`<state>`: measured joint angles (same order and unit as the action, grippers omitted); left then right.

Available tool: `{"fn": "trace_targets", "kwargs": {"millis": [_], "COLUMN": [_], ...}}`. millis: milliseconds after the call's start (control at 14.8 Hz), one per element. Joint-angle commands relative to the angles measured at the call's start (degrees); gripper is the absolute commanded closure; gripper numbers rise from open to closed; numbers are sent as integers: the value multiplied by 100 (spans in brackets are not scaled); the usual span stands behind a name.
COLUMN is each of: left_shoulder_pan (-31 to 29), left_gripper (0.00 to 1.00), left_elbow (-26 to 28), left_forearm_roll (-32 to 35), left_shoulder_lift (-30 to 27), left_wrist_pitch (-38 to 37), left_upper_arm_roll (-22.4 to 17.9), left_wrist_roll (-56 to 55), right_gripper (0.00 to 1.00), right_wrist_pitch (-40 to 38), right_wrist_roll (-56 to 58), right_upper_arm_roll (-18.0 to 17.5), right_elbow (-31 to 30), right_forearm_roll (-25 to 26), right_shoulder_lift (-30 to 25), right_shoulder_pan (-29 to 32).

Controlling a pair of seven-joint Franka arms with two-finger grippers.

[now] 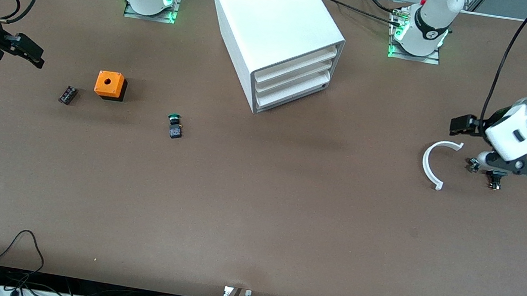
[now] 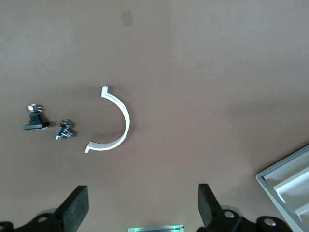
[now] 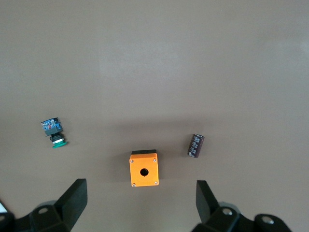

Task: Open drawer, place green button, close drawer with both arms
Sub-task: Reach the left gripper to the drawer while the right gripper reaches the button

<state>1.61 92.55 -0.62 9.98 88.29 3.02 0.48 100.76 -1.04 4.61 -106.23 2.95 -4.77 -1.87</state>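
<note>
The white cabinet [image 1: 279, 28] stands at the middle of the table near the robot bases. All three of its drawers are shut, and the lowest drawer [image 1: 293, 95] sits flush. A corner of the cabinet shows in the left wrist view [image 2: 289, 186]. The green-capped button [image 1: 174, 125] lies on its side on the table, nearer the front camera than the cabinet; it also shows in the right wrist view [image 3: 54, 134]. My left gripper [image 1: 462, 124] [image 2: 142, 193] is open and empty, up over the left arm's end of the table. My right gripper [image 1: 27, 50] [image 3: 141, 188] is open and empty, over the right arm's end.
An orange cube with a hole [image 1: 110, 84] [image 3: 144, 169] and a small black part [image 1: 68, 94] [image 3: 195, 145] lie toward the right arm's end. A white curved piece [image 1: 433, 163] [image 2: 118, 128] and two small bolts [image 1: 473, 165] [image 2: 63, 130] lie under the left gripper.
</note>
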Motion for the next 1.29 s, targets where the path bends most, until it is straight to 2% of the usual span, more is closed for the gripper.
{"fn": "trace_targets", "kwargs": {"millis": [0, 135, 406, 542, 813, 1016, 1219], "left_shoulder_pan": [-73, -82, -56, -29, 111, 374, 393], "left_gripper": [0, 0, 0, 0, 0, 0, 0], "left_elbow": [-133, 43, 1114, 1413, 1985, 2310, 2609], "left_forearm_roll": [-367, -1024, -2536, -3169, -4927, -5745, -5967], "left_shoulder_lift": [311, 548, 741, 961, 1514, 1796, 1937], "left_wrist_pitch": [-92, -31, 716, 725, 743, 865, 1496], "left_upper_arm_roll": [14, 14, 84, 163, 216, 312, 778], "left_wrist_roll": [259, 356, 505, 1082, 2586, 3114, 3326], "right_gripper": [0, 0, 0, 0, 0, 0, 0], "right_wrist_pitch": [-39, -12, 40, 171, 628, 1032, 1445], "right_wrist_roll": [113, 113, 60, 52, 25, 34, 16], "right_upper_arm_roll": [13, 4, -22, -22, -13, -22, -22], "right_elbow": [-3, -3, -3, -3, -3, 6, 6], "right_forearm_roll": [-75, -171, -664, -603, -585, -568, -603], "right_shoulder_lift": [-51, 10, 283, 458, 985, 1477, 1934], "right_shoulder_pan": [2, 2, -59, -418, -858, -956, -1253]}}
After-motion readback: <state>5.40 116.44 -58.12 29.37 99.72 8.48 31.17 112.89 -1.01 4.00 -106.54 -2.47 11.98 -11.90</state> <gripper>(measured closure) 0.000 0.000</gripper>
